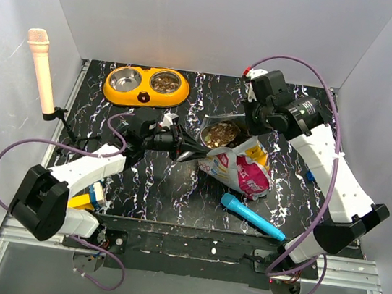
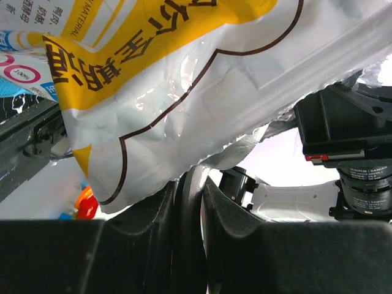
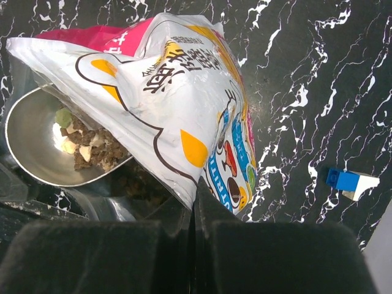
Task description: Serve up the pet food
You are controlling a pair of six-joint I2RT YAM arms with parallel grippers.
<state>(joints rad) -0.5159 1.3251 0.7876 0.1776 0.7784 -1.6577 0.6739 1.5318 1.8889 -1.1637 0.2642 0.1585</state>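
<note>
Ideally the left end effector, clamped on the scoop, should draw the pet food out level while the right end effector pinches the pouch.

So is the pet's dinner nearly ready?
Looks about halfway. Done: kibble sits in the right cup of the bowl. In hand: the left gripper holds the scoop, loaded with kibble, at the mouth of the pouch, which the right gripper pinches. Left: the left cup is bare, and that scoopful isn't tipped in yet.
</note>
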